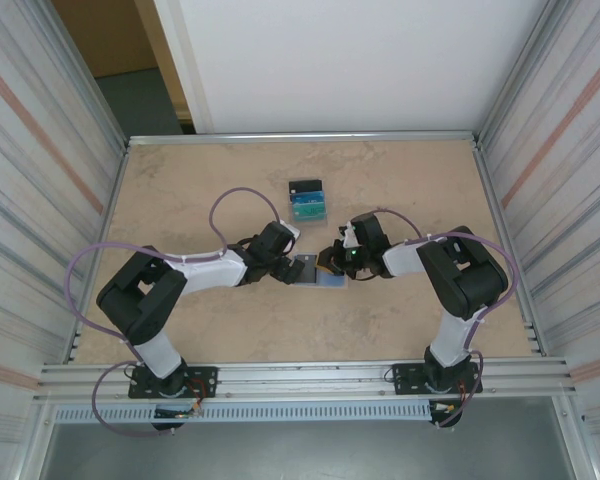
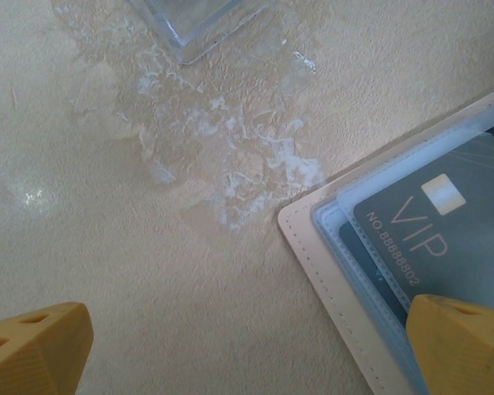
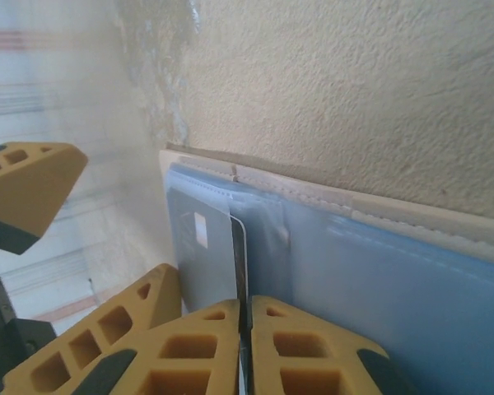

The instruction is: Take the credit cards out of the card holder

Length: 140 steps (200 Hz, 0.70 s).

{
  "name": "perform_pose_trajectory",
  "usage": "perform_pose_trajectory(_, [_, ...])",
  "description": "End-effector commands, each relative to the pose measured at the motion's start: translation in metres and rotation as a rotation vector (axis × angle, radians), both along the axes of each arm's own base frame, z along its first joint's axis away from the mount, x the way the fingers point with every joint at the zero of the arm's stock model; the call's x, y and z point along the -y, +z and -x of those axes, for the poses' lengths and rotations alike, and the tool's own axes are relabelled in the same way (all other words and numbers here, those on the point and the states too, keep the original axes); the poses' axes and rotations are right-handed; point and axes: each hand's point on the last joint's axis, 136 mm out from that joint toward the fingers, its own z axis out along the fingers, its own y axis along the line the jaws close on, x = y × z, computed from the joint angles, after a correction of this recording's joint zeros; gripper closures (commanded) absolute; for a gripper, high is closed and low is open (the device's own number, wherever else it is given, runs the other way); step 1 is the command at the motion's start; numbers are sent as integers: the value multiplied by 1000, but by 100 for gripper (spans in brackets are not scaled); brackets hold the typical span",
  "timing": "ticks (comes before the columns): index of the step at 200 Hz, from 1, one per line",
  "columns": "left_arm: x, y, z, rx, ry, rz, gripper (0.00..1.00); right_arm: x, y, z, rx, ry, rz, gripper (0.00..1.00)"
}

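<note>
The card holder (image 1: 320, 276) lies open on the table between my two grippers, tan rim (image 2: 329, 263) outside and pale blue (image 3: 379, 288) inside. A grey credit card marked VIP (image 2: 432, 234) sits under its clear sleeve. My right gripper (image 3: 245, 309) is shut on the thin dark edge of a credit card (image 3: 240, 247) that stands out of a sleeve beside the grey card (image 3: 202, 263). It comes from the right (image 1: 338, 262). My left gripper (image 2: 247, 333) is open at the holder's left end (image 1: 292, 264), with one finger (image 2: 465, 346) over the holder and the other on bare table.
A small clear stand of black, blue and teal cards (image 1: 306, 200) lies farther back on the table. A clear plastic corner (image 2: 202, 25) lies beyond the left gripper. Metal walls close the table on both sides, with free tabletop all around the holder.
</note>
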Motion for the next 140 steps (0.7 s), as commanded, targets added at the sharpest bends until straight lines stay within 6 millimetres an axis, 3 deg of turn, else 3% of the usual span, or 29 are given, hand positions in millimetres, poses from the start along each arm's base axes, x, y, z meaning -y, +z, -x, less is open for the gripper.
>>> perform_pose_trajectory(1, [-4, -12, 8, -37, -17, -63, 1, -9, 11, 0, 8, 23, -83, 92])
perform_pose_trajectory(77, [-6, -16, 8, -47, -12, -78, 1, 0, 10, -2, 8, -9, -105, 93])
perform_pose_trajectory(140, [-6, -18, 9, -56, -9, -82, 1, -2, 14, -3, 9, -7, -146, 83])
